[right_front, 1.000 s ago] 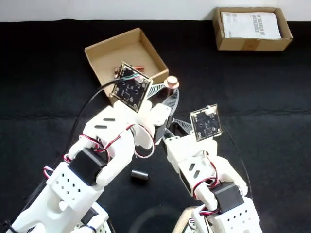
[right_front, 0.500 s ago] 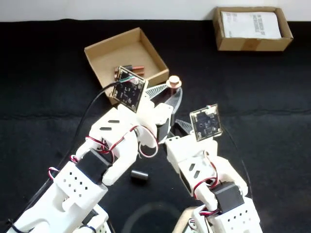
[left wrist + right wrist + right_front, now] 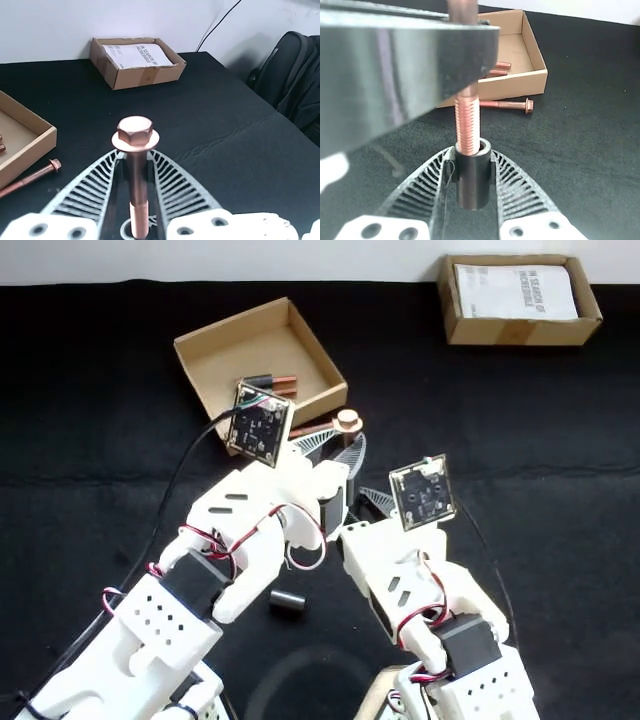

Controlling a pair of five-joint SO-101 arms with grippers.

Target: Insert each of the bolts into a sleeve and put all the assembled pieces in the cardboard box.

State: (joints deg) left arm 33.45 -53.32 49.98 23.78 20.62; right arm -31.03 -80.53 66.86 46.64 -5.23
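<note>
My left gripper (image 3: 135,152) is shut on a copper bolt (image 3: 135,150), head up (image 3: 347,421). Its threaded end (image 3: 467,127) sits at the mouth of a black sleeve (image 3: 474,177), and my right gripper (image 3: 472,154) is shut on that sleeve just below. Both grippers meet right beside the open cardboard box (image 3: 215,355). Assembled pieces (image 3: 268,386) lie in the box. A loose bolt (image 3: 505,105) lies on the mat beside the box wall (image 3: 532,47). A loose sleeve (image 3: 287,602) lies between the two arm bases.
A second cardboard box (image 3: 520,330) holding a printed sheet stands at the back right corner. The mat is black cloth. A dark bag (image 3: 295,75) sits off the table's side.
My left arm has shifted slightly left and the bolt head has come down a little toward the right gripper. The right arm has stayed still.
</note>
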